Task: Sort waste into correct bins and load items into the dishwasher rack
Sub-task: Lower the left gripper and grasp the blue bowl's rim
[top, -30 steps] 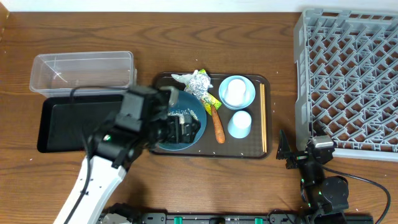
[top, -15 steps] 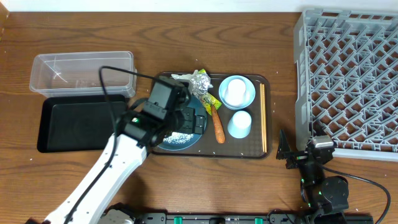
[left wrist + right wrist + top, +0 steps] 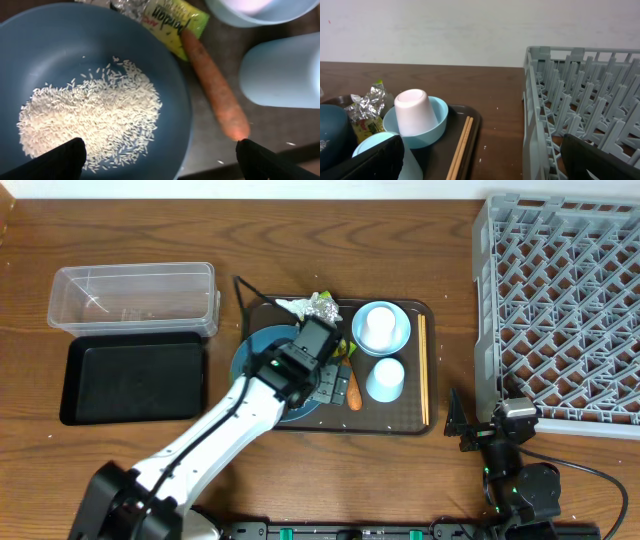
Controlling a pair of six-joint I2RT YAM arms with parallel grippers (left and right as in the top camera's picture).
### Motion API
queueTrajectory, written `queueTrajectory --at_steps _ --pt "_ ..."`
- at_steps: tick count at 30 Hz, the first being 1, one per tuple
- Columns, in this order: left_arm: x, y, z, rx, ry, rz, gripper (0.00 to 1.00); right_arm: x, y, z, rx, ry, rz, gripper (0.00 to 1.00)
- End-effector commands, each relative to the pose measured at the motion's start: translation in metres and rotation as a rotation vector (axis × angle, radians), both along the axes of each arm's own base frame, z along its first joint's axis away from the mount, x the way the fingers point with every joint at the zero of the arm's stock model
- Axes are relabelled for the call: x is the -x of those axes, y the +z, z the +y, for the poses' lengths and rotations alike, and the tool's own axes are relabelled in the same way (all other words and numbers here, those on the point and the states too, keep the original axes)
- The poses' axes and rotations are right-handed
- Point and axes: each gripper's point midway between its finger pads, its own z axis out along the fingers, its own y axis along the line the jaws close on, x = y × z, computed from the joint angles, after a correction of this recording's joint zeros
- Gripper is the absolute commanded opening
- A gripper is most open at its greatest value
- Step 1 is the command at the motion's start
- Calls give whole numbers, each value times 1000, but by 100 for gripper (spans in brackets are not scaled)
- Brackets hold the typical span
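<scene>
Fingers of my left gripper [image 3: 160, 167] stand wide apart, holding nothing, above the dark-blue bowl [image 3: 60, 45] and the carrot stick [image 3: 215, 95] just beside it on the brown tray [image 3: 400, 420]. I should probably shift right, centre on the carrot, and clear the rim.
</scene>
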Motion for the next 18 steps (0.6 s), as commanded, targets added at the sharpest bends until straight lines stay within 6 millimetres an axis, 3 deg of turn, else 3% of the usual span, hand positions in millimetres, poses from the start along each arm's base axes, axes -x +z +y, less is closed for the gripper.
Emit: queueTrajectory --at_steps 1,7,14,18 --pt "-8 -6 2 -61 -3 -22 99 0 0 -4 13 -19 -2 99" --pt "-3 -20 -8 -109 -41 -13 99 0 0 -4 13 -19 -3 99" --pt "-5 -35 0 -207 -31 -22 100 0 0 -4 13 -19 -2 99" --pt "-6 -41 3 -232 -27 -17 94 0 0 -4 13 -19 -2 99"
